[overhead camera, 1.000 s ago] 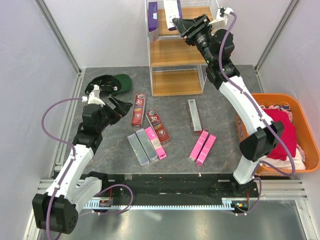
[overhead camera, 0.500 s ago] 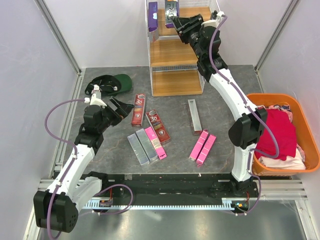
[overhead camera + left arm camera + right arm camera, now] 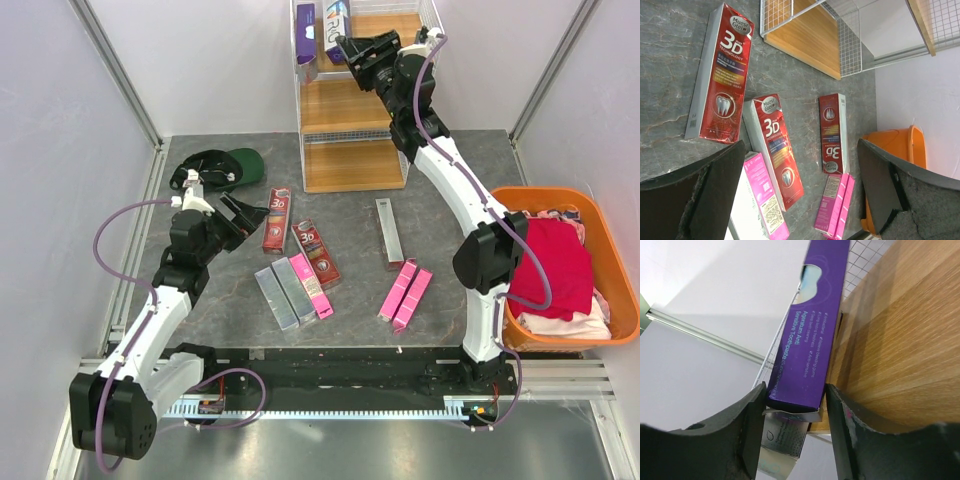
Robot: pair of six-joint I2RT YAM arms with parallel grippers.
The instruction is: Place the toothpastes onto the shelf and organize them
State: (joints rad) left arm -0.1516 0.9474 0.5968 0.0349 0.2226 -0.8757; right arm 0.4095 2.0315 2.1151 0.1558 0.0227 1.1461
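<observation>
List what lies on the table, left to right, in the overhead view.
Green fabric cap, first dark red cardboard carton, second dark red cardboard carton, long silver-grey carton, orange plastic basket.

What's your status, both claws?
Left claw open, empty. Right claw around purple carton at shelf top, grip unclear. More cartons on table. Nothing blocking.

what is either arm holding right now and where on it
Left fingers are open, holding nothing. Right fingers flank the near end of a purple toothpaste carton on the shelf's top board; whether they grip it cannot be told.
</observation>
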